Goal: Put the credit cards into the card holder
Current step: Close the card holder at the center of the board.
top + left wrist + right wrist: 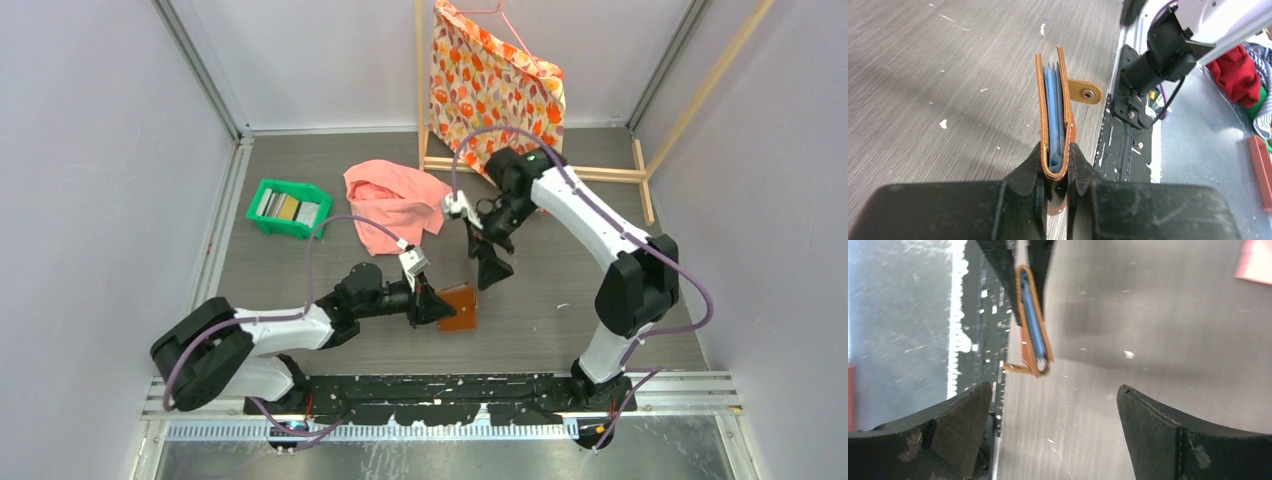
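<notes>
My left gripper [432,305] is shut on the fold end of the brown card holder [460,308] and holds it on edge near the table's front middle. In the left wrist view the card holder [1054,100] stands slightly open between the fingertips of that gripper [1054,155], with blue-grey pockets inside and the snap tab [1085,92] sticking out to the right. My right gripper [492,268] is open and empty, just behind and above the card holder [1033,325]. The credit cards [288,207] lie in the green tray at the back left.
The green tray [256,216] sits at the back left. A pink cloth [395,200] lies behind the grippers. A patterned bag [495,85] hangs on a wooden frame at the back. The black base rail [1128,125] runs close beside the card holder.
</notes>
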{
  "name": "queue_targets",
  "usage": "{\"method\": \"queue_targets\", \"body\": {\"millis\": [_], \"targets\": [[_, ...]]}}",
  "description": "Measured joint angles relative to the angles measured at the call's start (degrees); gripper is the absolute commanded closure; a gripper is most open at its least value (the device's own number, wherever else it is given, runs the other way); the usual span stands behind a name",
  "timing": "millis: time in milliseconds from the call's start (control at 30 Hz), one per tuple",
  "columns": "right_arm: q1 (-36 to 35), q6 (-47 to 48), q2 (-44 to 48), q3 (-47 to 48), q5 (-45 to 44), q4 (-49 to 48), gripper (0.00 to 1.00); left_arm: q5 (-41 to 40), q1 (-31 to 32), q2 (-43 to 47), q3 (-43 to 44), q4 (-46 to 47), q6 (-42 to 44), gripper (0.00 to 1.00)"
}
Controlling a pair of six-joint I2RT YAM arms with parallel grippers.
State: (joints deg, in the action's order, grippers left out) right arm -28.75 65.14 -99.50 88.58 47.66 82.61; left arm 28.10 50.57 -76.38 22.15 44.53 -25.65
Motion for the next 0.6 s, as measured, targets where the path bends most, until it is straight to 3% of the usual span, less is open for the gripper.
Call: {"method": "queue_targets", "body": {"millis": [100,167,200,267,333,467,600], "targets": [[2.0,-4.2,1.7,6.8,-2.5,-0.4,0.0,-4.3,0.0,5.0,-0.2,-5.4,-0.9,1.0],[2.8,-11.9,3.8,9.7,-5.4,-3.7,0.0,-8.7,0.0,9.3,-0.2,-10.3,-1.8,1.0],[3.0,-21.0,6.2,10.6,-8.3,-8.0,0.01,-11.5,0.0,11.7,0.0,-13.4,-2.8,1.0],[3.0,-28.5,7.8,10.6,-9.1,-11.1,0.15,-17.5,0.0,15.5,1.0,-19.5,-4.8,1.0],[3.0,-37.1,8.9,10.0,-7.2,-14.3,0.21,-23.5,0.0,18.1,2.7,-25.3,-7.4,1.0],[2.9,-48.0,10.0,2.2,-5.9,-22.7,0.3,-34.0,0.0,18.9,7.9,-35.9,-15.0,1.0],[2.9,-55.6,12.3,-8.3,-7.1,-30.2,0.39,-38.9,0.0,16.3,13.6,-43.3,-22.1,1.0]]}}
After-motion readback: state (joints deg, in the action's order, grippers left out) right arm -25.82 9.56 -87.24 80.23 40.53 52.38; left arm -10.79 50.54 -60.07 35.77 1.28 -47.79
